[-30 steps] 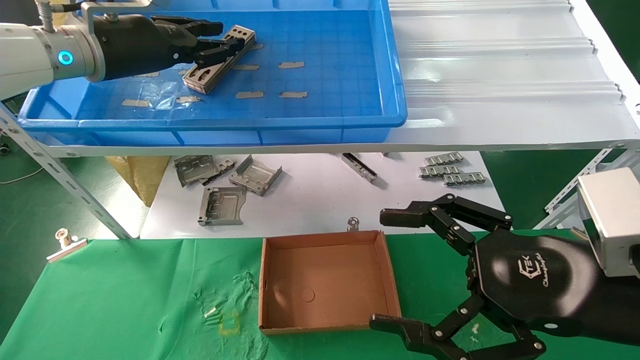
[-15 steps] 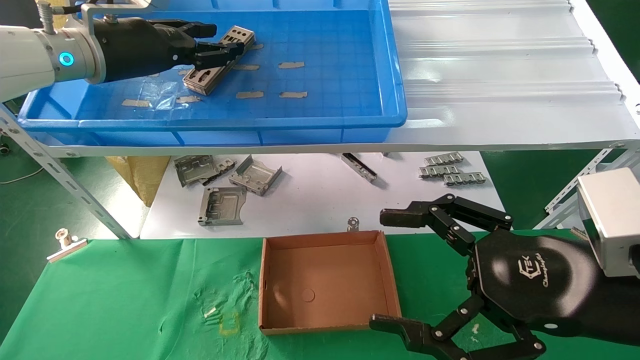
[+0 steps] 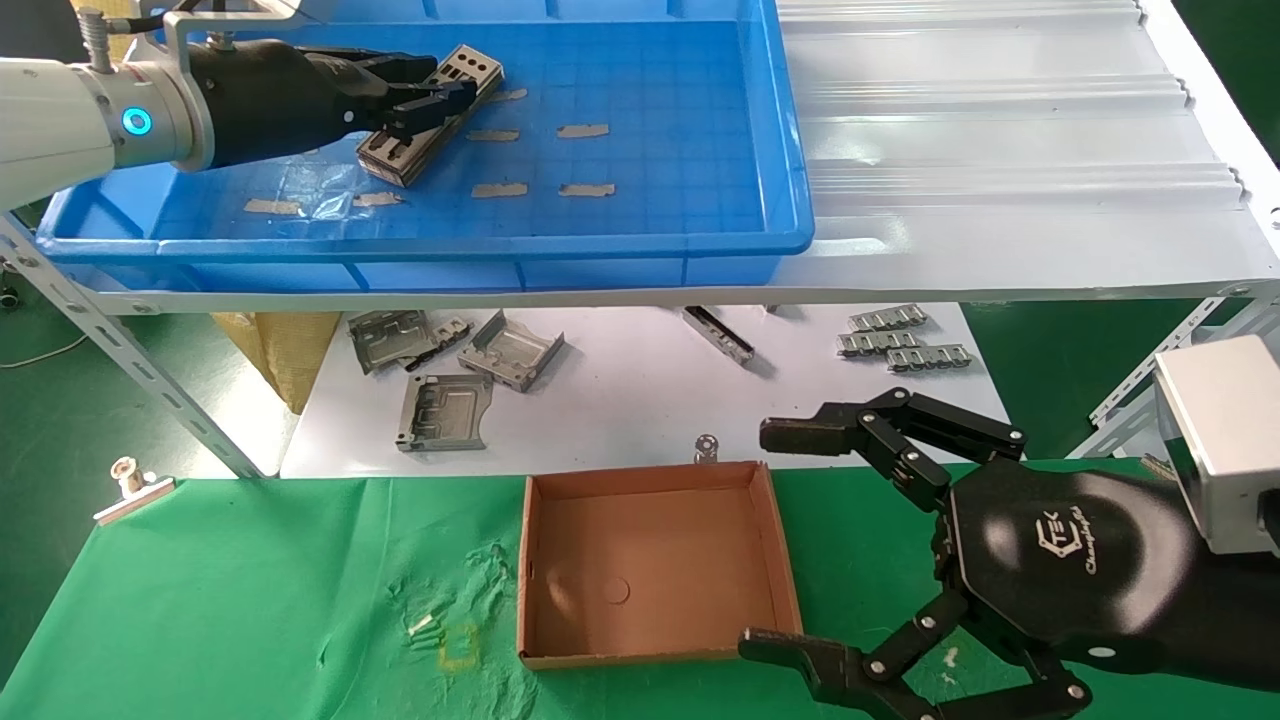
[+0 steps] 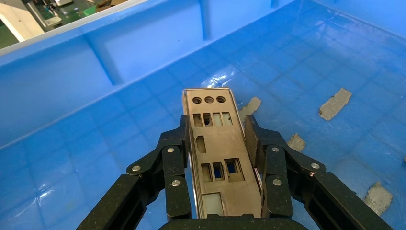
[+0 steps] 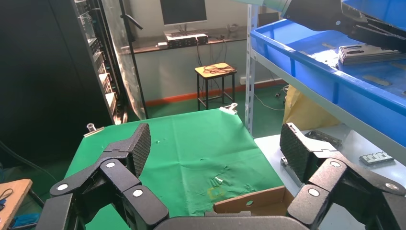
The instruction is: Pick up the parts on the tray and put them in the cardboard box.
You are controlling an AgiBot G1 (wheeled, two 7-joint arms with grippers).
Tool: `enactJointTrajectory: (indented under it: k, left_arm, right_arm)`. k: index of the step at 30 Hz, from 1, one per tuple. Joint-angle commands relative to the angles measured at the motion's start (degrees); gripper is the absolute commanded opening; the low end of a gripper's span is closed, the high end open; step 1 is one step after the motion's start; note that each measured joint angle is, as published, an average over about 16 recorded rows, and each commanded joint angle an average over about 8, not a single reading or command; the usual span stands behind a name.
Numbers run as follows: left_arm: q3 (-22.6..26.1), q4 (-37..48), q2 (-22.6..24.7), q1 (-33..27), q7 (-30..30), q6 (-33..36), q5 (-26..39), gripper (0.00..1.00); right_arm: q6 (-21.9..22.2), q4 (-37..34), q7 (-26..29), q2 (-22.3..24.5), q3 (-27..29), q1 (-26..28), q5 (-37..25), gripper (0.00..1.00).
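At upper left, in the tray (image 3: pixel 620 240), the left gripper (image 3: pixel 425 95) had its fingers (image 4: pixel 174 163) clamped on a part (image 3: pixel 430 125); the box (image 3: pixel 655 570) lay empty; the right gripper (image 3: pixel 790 540) gaped, idle.

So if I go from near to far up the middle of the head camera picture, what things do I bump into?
cardboard box → small round metal piece → slim dark metal bar → blue tray

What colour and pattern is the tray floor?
Bright blue with a grid pattern; the tray floor shows best in the left wrist view.
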Motion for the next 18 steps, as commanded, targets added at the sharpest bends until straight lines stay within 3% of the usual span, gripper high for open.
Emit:
enactJointTrajectory:
  k: [1,18]
  left_arm:
    - [0.02,-0.10,0.02,0.07,-0.16,-0.03,0.02,0.00]
    - [-0.75,-1.69,-0.53,-0.37,1.51,1.62,-1.08,0.00]
  right_arm:
    - [0.00,0.00,0.00,0.00,0.00,0.00,0.00,1.00]
    - [0.00,0.00,0.00,0.00,-0.01,0.00,0.00,1.00]
